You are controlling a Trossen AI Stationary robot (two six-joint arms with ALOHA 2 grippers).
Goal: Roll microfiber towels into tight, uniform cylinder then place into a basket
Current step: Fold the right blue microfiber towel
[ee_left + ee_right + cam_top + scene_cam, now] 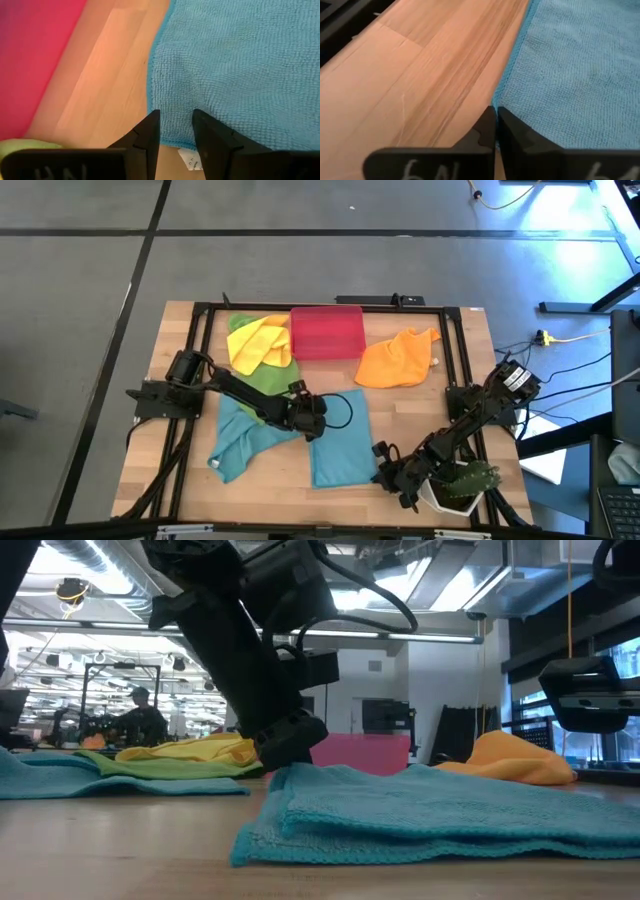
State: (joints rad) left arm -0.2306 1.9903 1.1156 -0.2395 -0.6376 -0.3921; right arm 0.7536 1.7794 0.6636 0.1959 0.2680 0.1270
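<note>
The right gripper (495,125) is closed, pinching the near edge of the flat teal towel (340,438); the left gripper (176,131), half open, hovers over its far corner, probably to start rolling. The pink basket (326,332) waits behind, with bare wood around the towel.

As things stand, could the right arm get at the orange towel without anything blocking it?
Probably yes. The orange towel lies alone on bare wood beside the basket, nothing on top. But the right gripper, shut at the blue towel's edge, would have to let go first.
</note>
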